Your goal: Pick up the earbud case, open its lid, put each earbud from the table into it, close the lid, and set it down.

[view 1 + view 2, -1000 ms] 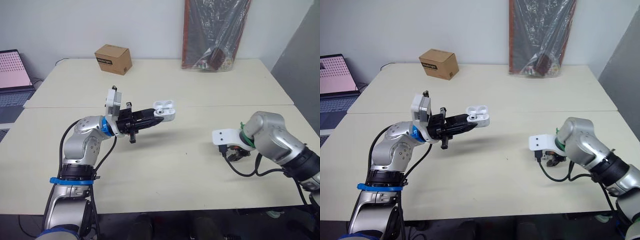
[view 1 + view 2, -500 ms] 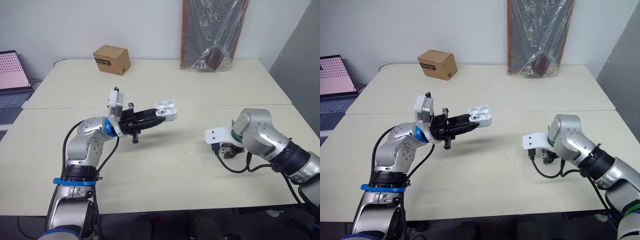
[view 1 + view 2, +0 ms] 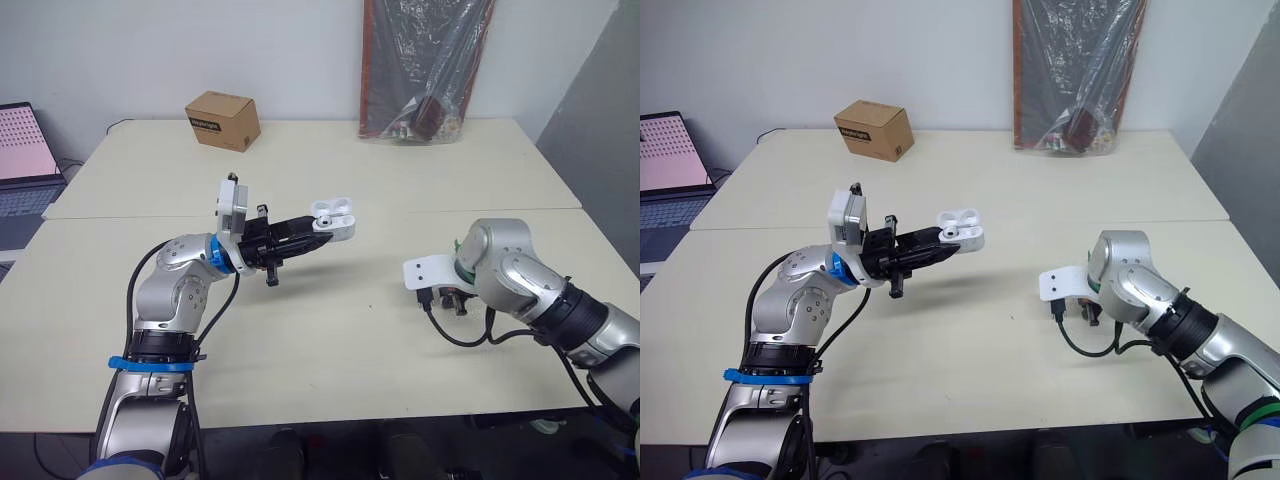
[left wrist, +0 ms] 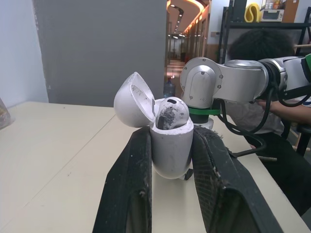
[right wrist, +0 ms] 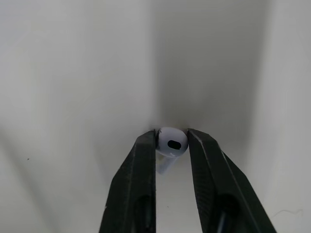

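**Last earbud held by a thin margin as the open case hangs above the desk**

The right claw (image 5: 171, 137) is low over the cream, matte desk (image 3: 330, 340). It is closed on the second earbud (image 5: 172, 140), gripping only the bulb at the very ends of its black fingers (image 5: 141, 184). Well apart to its left, the left claw (image 3: 312, 227) holds the earbud case (image 4: 171, 150) clear of the desk, clamped narrowly around the lower body. The lid (image 4: 133, 99) is tipped back and one earbud (image 4: 170, 112) is already seated.

We judge the lift to be the weak point. The bud is small, rounded and made of glossy hard plastic, with a dark oval grille. With so little contact it could slip out or swivel, leaving the stem misaligned with the empty socket. The case is a smooth white pebble shape, so a downward push during insertion could twist it between the ribbed pads. A knock could also fold the hinged lid shut or shake the smudged, seated bud loose.
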`<control>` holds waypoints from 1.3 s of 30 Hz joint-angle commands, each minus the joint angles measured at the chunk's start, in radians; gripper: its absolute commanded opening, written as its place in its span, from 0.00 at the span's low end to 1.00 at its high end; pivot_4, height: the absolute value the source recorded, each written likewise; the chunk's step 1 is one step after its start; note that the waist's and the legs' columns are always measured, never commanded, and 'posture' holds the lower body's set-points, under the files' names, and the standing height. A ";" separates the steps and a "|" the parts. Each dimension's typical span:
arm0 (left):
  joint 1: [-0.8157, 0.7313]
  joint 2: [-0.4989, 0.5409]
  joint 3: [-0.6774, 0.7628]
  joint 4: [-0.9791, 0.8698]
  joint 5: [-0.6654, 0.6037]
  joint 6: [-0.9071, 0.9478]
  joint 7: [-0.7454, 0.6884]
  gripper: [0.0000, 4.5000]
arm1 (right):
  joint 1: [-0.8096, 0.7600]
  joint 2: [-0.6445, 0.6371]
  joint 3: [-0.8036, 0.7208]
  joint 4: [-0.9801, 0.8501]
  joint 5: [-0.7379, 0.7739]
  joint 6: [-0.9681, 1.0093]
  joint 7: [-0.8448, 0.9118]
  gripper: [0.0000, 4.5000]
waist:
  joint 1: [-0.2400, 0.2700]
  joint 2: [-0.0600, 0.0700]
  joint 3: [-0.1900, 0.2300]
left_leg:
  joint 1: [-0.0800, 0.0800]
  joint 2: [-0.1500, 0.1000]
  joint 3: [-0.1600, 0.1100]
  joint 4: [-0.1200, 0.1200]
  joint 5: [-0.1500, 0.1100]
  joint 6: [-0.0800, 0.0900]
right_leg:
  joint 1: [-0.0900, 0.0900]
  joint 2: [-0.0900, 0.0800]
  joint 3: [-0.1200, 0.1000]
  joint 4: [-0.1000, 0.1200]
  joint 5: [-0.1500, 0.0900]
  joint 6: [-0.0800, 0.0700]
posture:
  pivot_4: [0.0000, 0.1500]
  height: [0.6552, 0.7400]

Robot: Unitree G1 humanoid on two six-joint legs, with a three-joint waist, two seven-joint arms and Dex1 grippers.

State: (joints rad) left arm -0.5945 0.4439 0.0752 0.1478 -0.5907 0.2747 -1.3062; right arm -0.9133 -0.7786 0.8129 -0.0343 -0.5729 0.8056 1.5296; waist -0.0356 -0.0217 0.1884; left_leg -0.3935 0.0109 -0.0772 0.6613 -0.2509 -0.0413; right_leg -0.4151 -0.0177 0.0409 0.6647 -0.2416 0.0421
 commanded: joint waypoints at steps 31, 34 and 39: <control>0.010 -0.001 0.016 -0.020 0.004 -0.063 0.019 0.17 | 0.096 -0.052 -0.287 -0.159 0.100 0.113 -0.019 0.09 | 0.003 0.001 0.000 | -0.001 0.000 0.000 0.000 0.000 0.000 | -0.001 0.000 0.000 -0.001 0.000 0.000 | 1.00 1.00; 0.010 -0.003 0.016 -0.002 0.004 -0.075 0.018 0.17 | 0.188 -0.017 -0.444 -0.252 0.221 0.244 -0.047 0.09 | 0.006 0.000 0.000 | -0.002 0.000 -0.001 -0.001 0.000 0.000 | 0.000 0.000 -0.001 -0.001 0.000 -0.001 | 1.00 1.00; -0.002 -0.015 0.008 0.038 0.009 -0.095 0.012 0.17 | 0.347 0.159 -0.706 -0.326 0.338 0.265 -0.294 0.09 | 0.005 0.001 0.000 | -0.001 0.000 -0.001 -0.001 0.000 0.000 | 0.000 0.000 -0.001 0.000 0.000 0.000 | 1.00 1.00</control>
State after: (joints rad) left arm -0.5799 0.4293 0.0759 0.1841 -0.5818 0.2035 -1.2913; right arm -0.5776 -0.6366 0.1998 -0.3264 -0.2652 1.0756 1.3175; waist -0.0309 -0.0211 0.1887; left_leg -0.3949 0.0104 -0.0781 0.6606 -0.2510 -0.0413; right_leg -0.4152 -0.0179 0.0403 0.6644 -0.2415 0.0417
